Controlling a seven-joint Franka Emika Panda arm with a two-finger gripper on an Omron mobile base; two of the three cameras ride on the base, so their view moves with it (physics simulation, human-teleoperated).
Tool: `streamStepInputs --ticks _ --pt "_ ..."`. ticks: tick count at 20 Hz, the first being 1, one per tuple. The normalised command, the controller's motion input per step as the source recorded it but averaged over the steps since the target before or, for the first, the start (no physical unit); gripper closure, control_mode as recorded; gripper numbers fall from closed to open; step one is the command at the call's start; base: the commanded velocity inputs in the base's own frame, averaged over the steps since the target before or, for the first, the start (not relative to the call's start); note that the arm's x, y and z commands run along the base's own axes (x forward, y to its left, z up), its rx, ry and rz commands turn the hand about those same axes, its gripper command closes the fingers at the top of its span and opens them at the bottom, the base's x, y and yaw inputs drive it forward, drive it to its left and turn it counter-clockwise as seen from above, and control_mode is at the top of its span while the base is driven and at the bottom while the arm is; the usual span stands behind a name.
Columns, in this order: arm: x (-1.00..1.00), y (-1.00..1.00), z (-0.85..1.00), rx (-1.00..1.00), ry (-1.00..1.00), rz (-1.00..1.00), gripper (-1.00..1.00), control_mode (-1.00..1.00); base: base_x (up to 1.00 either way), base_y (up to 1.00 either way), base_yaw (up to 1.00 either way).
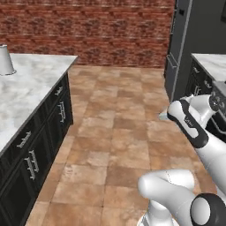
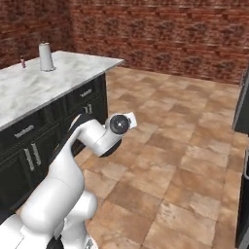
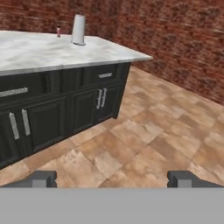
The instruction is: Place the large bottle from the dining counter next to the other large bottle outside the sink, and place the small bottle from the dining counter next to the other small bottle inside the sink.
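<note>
A tall pale grey bottle (image 3: 78, 29) stands upright on the marble-topped dining counter (image 3: 39, 52), near its far end. Just beside it is a small red bottle (image 3: 58, 30). The same tall bottle (image 2: 45, 56) and small bottle (image 2: 22, 62) appear in the right base view, and the tall bottle (image 1: 4, 60) sits at the left edge of the left base view. My gripper (image 3: 113, 179) is open with nothing between its fingertips (image 3: 41, 178). It hangs over the floor, well short of the counter and facing it. The sink is out of view.
Dark cabinet fronts with metal handles (image 3: 100, 98) run under the counter. A tall dark cabinet (image 1: 181, 44) and a second marble counter (image 1: 212, 64) stand to the right. A brick wall (image 1: 88, 26) closes the back. Tiled floor (image 1: 114, 132) lies between the counters.
</note>
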Motion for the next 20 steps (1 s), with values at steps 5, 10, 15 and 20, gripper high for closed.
streamStepInputs --ticks 5,10,15,20 --pt "0.00 0.00 0.00 0.00 0.00 0.00 -1.00 1.00 0.01 0.19 0.46" --pt "0.00 0.00 0.00 0.00 0.00 0.00 -1.00 1.00 0.00 0.18 0.44" --pt "0.00 0.00 0.00 0.00 0.00 0.00 -1.00 1.00 0.00 0.18 0.42" --pt "0.00 0.00 0.00 0.00 0.00 0.00 -1.00 1.00 0.00 0.20 0.40"
